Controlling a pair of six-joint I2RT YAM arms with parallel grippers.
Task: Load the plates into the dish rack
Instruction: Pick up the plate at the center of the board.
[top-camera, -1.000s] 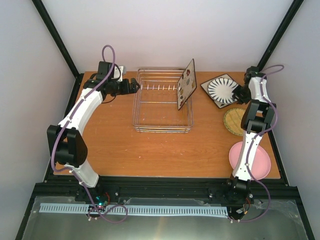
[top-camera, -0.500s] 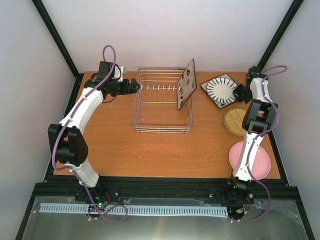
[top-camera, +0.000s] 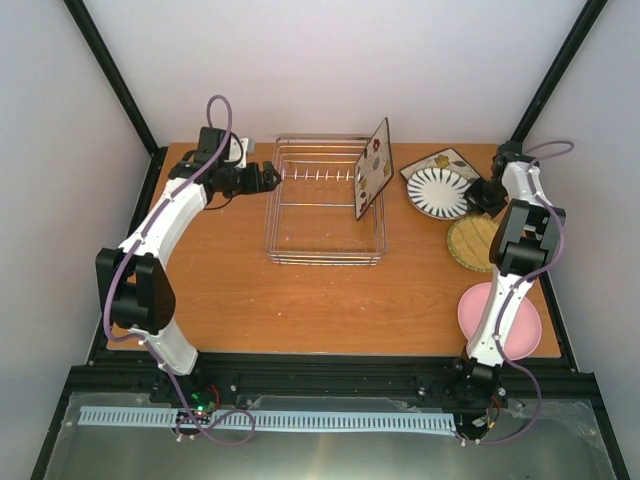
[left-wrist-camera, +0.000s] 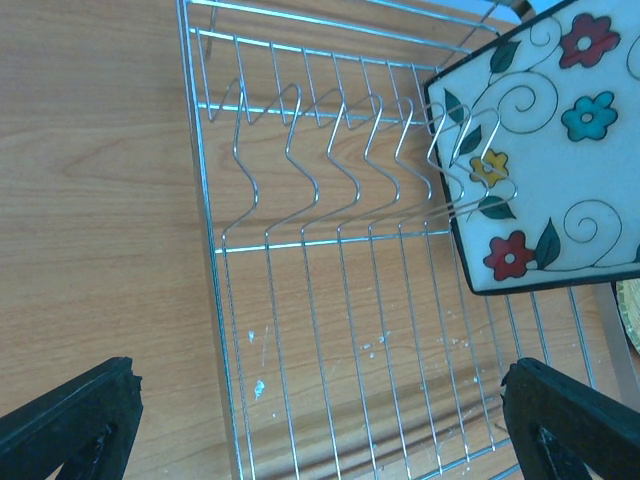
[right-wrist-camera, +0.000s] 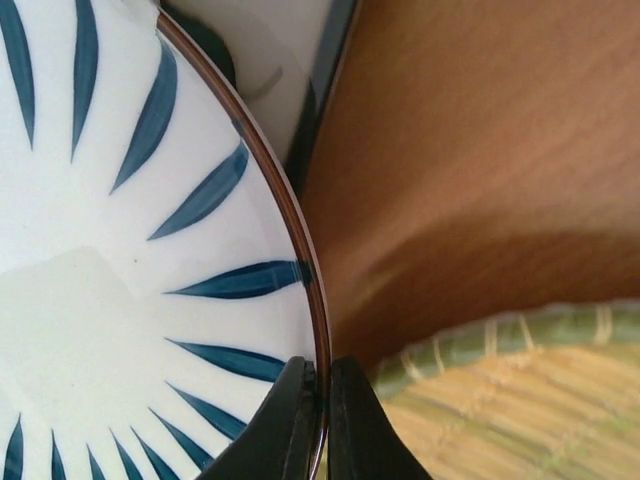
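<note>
The right gripper (right-wrist-camera: 322, 400) pinches the brown-edged rim of the striped plate (top-camera: 437, 192) near the far right corner of the surface (top-camera: 300, 300), its fingertips closed tight on the plate's right side. The plate, round and white with dark radial stripes, overlaps the near edge of a dark-rimmed square piece (top-camera: 447, 158) lying behind it. Whether the plate is clear of the surface cannot be told.

Just nearer along the right edge lies the tan woven plate (top-camera: 465, 243), flat and close beside the gripper. The pink plate (top-camera: 528, 325) rests flat toward the near right corner, partly hidden by the right arm.

The dish rack (top-camera: 325, 257) sits at the middle of the far half of the surface. The floral plate (top-camera: 373, 168) stands on edge at its right end, leaning among the last upright prongs (left-wrist-camera: 330, 150).

The left gripper (top-camera: 268, 177) hovers at the rack's far left corner, its jaws spread wide and holding nothing.
</note>
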